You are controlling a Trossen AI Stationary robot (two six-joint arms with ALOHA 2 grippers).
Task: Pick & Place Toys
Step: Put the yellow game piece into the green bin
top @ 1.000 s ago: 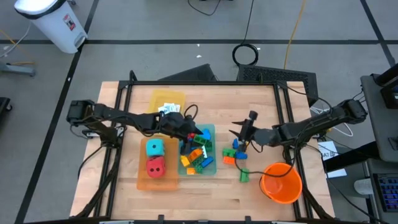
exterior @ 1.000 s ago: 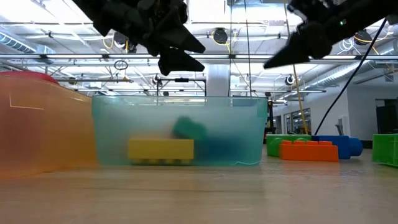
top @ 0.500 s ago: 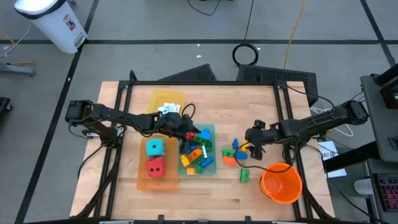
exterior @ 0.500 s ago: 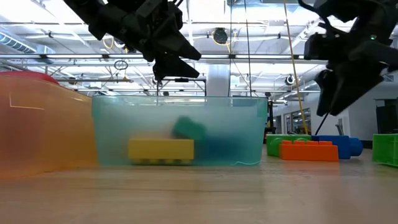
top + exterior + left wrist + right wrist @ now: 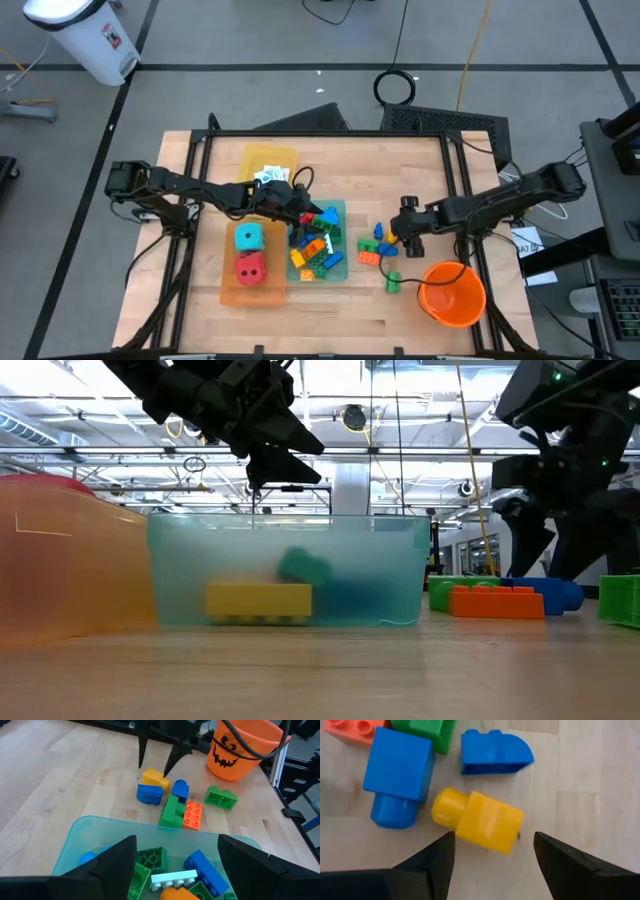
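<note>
Loose toys lie on the table beside the teal tray (image 5: 333, 268): a yellow brick (image 5: 480, 822), a blue brick (image 5: 397, 775), a rounded blue brick (image 5: 495, 752), a green one (image 5: 172, 812), an orange one (image 5: 192, 814) and another green one (image 5: 392, 283). My right gripper (image 5: 494, 851) points down just above the yellow brick, open, one finger on each side of it. My left gripper (image 5: 177, 865) hovers open over the teal tray, which holds several bricks. A teal die (image 5: 249, 237) and a red die (image 5: 250, 266) sit in the orange tray.
An orange bucket (image 5: 452, 293) stands on the table close to the right arm, toward the near right corner. A yellow tray (image 5: 270, 162) with white cards lies behind the orange tray (image 5: 232, 293). Bare wood shows along the near edge.
My right gripper has tipped from nearly level to pointing steeply down and has sunk toward the loose bricks, ending over the yellow one. The bricks lie where they were.
</note>
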